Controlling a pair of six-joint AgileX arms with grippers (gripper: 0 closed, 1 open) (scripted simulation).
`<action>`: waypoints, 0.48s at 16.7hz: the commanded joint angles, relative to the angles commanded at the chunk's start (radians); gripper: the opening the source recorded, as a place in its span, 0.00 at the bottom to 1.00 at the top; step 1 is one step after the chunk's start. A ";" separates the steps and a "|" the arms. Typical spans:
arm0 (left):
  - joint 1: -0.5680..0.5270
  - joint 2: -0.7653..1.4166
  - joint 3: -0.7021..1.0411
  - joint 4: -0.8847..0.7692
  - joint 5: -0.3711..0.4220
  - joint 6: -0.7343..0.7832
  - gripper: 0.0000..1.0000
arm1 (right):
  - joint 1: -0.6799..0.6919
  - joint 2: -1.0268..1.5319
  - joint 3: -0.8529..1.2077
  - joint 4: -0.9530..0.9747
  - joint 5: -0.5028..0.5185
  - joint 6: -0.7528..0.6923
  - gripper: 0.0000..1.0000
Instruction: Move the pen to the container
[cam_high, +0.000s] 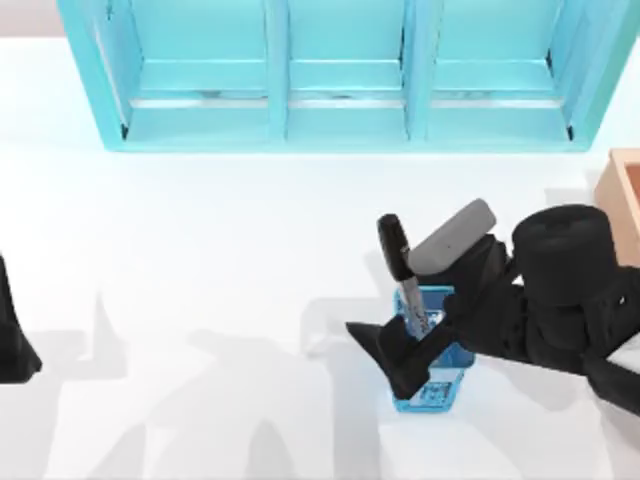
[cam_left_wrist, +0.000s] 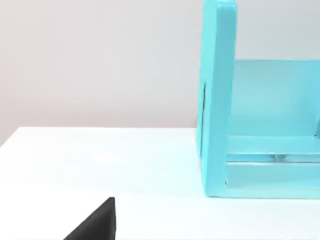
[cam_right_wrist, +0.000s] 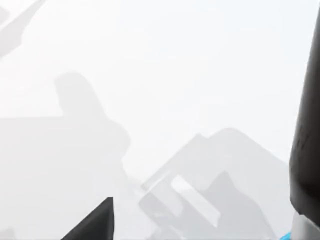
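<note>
The pen (cam_high: 402, 270) stands tilted in a small blue mesh basket (cam_high: 445, 388), black cap up and silver-grey barrel down. My right gripper (cam_high: 395, 355) is low at the basket's left side, open, its fingers beside the pen's lower barrel. The right wrist view has the pen (cam_right_wrist: 306, 135) close at one edge and one fingertip (cam_right_wrist: 95, 222) apart from it. The container (cam_high: 622, 195), a tan wooden box, pokes in at the table's right edge, behind the right arm. My left gripper (cam_high: 15, 340) is parked at the far left.
A big turquoise shelf unit (cam_high: 340, 75) spans the back of the table, and its end wall (cam_left_wrist: 217, 100) fills part of the left wrist view. White tabletop lies between the two arms.
</note>
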 joint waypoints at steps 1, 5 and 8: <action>0.000 0.000 0.000 0.000 0.000 0.000 1.00 | 0.000 0.000 0.000 0.000 0.000 0.000 0.62; 0.000 0.000 0.000 0.000 0.000 0.000 1.00 | 0.000 0.000 0.000 0.000 0.000 0.000 0.32; 0.000 0.000 0.000 0.000 0.000 0.000 1.00 | 0.000 0.000 0.000 0.000 0.000 0.000 0.10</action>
